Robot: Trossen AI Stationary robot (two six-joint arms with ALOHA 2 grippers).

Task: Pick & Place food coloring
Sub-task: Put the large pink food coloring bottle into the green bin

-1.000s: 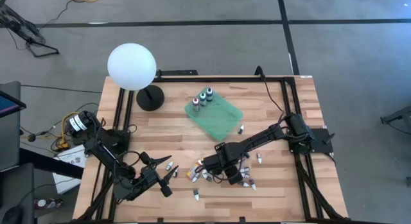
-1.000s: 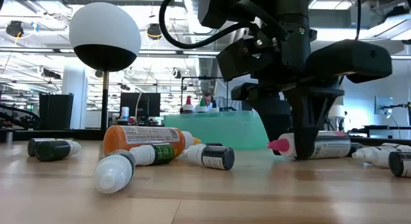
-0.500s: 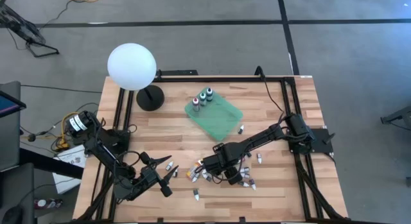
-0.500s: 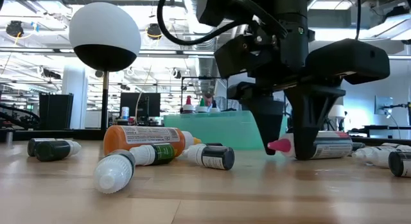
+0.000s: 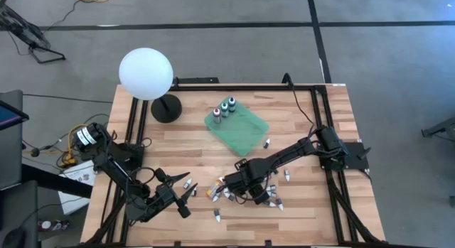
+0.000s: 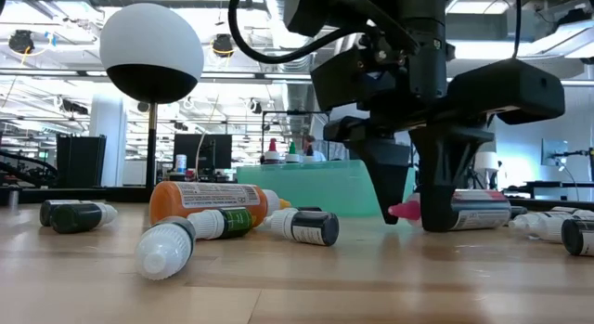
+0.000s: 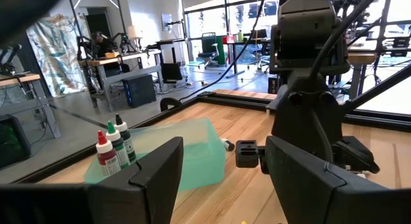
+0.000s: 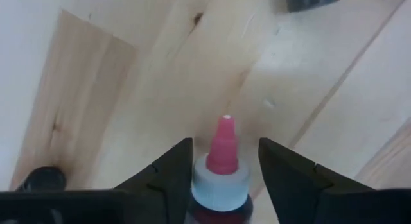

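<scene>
A dark food coloring bottle (image 6: pixel 469 211) with a white collar and pink tip (image 8: pixel 223 139) lies on its side on the wooden table. My right gripper (image 6: pixel 413 217) points straight down over it, open, one finger on each side of the collar. Several other small bottles (image 6: pixel 232 217) lie scattered around it. Three more bottles (image 5: pixel 226 107) stand upright in the green tray (image 5: pixel 245 134). My left gripper (image 5: pixel 186 197) waits level near the table's front left, open and with nothing between its fingers (image 7: pixel 160 172). My right gripper comes from above with its fingers across the bottle, either side of the white collar (image 8: pixel 221 178). One finger (image 8: pixel 176 169) looks to be against the collar. A thin gap shows at the other. Whether it touches, I cannot tell. The bottle lies flat on the table.
A white globe lamp (image 5: pixel 146 74) on a black base stands at the far left. An orange bottle (image 6: pixel 209 199) and dark ones (image 6: pixel 79 214) lie left of my right gripper; others (image 6: pixel 557 226) lie to its right. Black frame rails (image 5: pixel 323 113) edge the table.
My right gripper has stayed over the pink-tipped bottle and rolled slightly about its downward line. Its fingers have stayed equally far apart around the bottle's collar. The bottle has not moved.
</scene>
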